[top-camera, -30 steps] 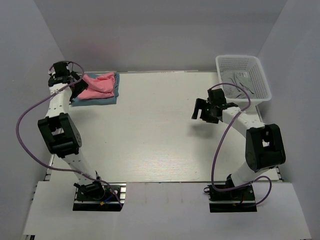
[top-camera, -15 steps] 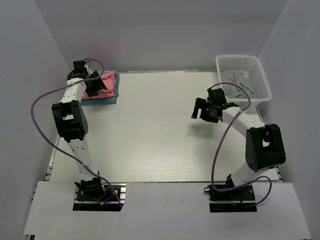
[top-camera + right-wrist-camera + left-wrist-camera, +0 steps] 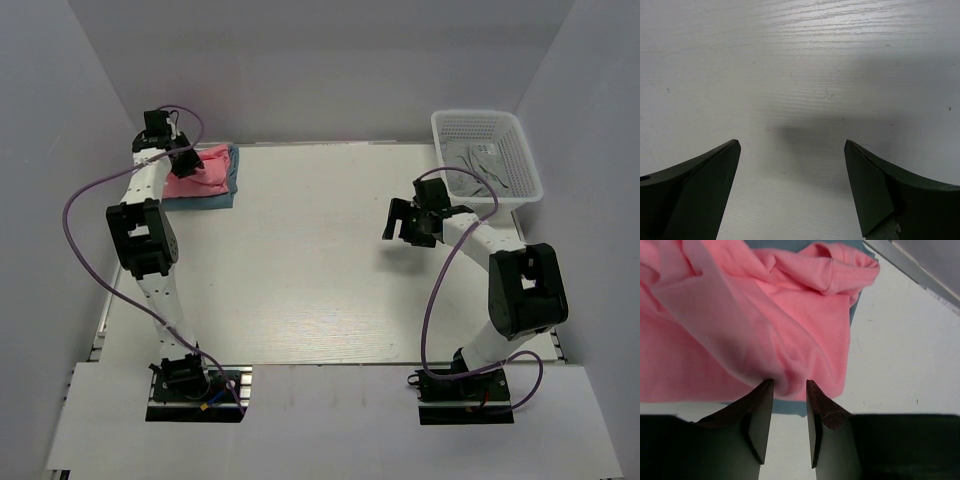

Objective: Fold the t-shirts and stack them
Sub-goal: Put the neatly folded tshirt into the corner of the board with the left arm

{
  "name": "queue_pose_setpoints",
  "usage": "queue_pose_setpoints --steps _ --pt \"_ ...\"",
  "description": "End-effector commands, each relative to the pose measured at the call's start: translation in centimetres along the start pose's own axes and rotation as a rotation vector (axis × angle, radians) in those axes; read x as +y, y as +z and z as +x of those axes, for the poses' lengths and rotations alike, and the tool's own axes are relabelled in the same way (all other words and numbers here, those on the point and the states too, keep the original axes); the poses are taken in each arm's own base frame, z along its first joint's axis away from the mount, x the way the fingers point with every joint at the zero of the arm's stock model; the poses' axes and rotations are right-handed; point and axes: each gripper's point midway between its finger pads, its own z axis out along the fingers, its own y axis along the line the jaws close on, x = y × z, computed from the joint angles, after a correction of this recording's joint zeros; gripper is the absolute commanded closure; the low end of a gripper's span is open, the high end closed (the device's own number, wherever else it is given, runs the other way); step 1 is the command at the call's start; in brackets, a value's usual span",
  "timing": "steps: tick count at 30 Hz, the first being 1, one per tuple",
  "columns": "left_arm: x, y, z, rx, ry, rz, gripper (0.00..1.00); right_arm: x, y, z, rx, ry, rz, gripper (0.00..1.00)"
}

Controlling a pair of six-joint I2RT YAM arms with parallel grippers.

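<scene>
The salmon pink t-shirt (image 3: 203, 172) lies crumpled on the folded teal-blue t-shirt (image 3: 229, 190) at the table's far left corner. My left gripper (image 3: 186, 160) is down at the pink shirt's left edge. In the left wrist view its jaws (image 3: 789, 385) stand narrow, closing around a raised fold of pink cloth (image 3: 740, 315) between the fingertips, with a strip of teal-blue (image 3: 790, 408) showing beneath. My right gripper (image 3: 402, 222) hovers over bare table at the right. It is wide open (image 3: 792, 147) with nothing between its fingers.
A white mesh basket (image 3: 523, 150) stands at the back right with grey cloth (image 3: 478, 172) in it. White walls close in the table (image 3: 320, 270) at left, back and right. The left arm's purple cable loops out towards the left wall.
The left gripper has swung in over the pink shirt's left edge and narrowed its jaws around a fold of it. The right arm has stayed still.
</scene>
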Motion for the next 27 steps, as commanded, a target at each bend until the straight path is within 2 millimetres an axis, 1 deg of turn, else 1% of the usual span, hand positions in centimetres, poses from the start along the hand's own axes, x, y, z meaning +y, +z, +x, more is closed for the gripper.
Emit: queue_pose_setpoints --steps 1,2,3,4,6,7,9,10,11,12,13,15,16,19,22,23,24,25,26,27 --pt "-0.3 0.5 -1.8 -0.045 -0.004 0.001 0.57 0.0 0.3 -0.5 -0.010 -0.011 0.010 0.10" --pt "-0.4 0.7 -1.7 -0.036 -0.005 0.007 0.59 -0.2 0.4 -0.5 -0.008 -0.008 0.014 0.10" --pt "-0.4 0.5 -1.8 -0.036 0.004 0.007 0.71 -0.1 0.4 -0.6 -0.008 -0.013 0.014 0.10" --pt "-0.2 1.0 -1.5 -0.026 0.003 0.003 0.76 -0.3 0.4 -0.6 -0.007 -0.009 0.015 0.10" --pt "-0.2 1.0 -1.5 -0.026 0.003 0.003 0.90 -0.2 0.4 -0.8 -0.011 -0.010 0.017 0.10" --pt "-0.1 1.4 -1.2 -0.018 0.002 -0.001 0.90 -0.3 0.5 -0.6 -0.007 -0.008 0.023 0.10" --pt "-0.1 1.4 -1.2 -0.018 0.002 -0.001 1.00 -0.4 0.5 -0.6 -0.004 -0.008 0.025 0.10" --pt "-0.3 0.9 -1.5 -0.027 0.003 0.004 1.00 -0.4 0.5 -0.6 -0.006 -0.009 0.025 0.10" --pt "-0.3 1.2 -1.8 -0.043 0.005 0.010 1.00 -0.4 0.6 -0.6 -0.003 -0.011 0.026 0.10" --pt "-0.3 0.9 -1.8 -0.048 0.015 0.012 1.00 -0.4 0.6 -0.6 -0.003 -0.008 0.026 0.10" --pt "-0.6 0.2 -2.3 -0.069 0.018 0.021 1.00 -0.3 0.6 -0.7 -0.004 -0.009 0.025 0.10" --pt "-0.9 0.1 -2.8 -0.113 0.024 0.039 1.00 -0.4 0.8 -0.6 0.001 -0.010 0.027 0.10" --pt "-1.2 -0.6 -3.5 -0.144 0.039 0.052 1.00 -0.4 0.8 -0.5 0.006 -0.007 0.028 0.10" --pt "-1.7 -0.6 -4.6 -0.181 0.044 0.067 1.00 -0.4 0.9 -0.7 0.007 -0.007 0.030 0.10" --pt "-2.3 0.6 -5.5 -0.188 0.048 0.091 1.00 -0.2 0.9 -0.7 0.009 -0.009 0.029 0.10" --pt "-2.6 0.6 -6.3 -0.208 0.051 0.099 1.00 -0.8 0.8 -0.9 -0.002 -0.002 0.059 0.10" --pt "-2.1 0.8 -6.7 -0.214 0.046 0.095 1.00 -0.8 0.7 -1.0 -0.005 -0.001 0.060 0.10" --pt "-1.9 1.7 -6.5 -0.206 0.044 0.091 1.00 -0.8 0.4 -1.2 -0.011 -0.001 0.061 0.10" --pt "-2.1 1.6 -7.1 -0.218 0.046 0.096 1.00 -0.8 0.2 -1.4 -0.020 -0.002 0.064 0.10" --pt "-1.9 1.8 -7.5 -0.226 0.029 0.104 1.00 -0.6 0.0 -1.6 -0.029 -0.002 0.061 0.10"
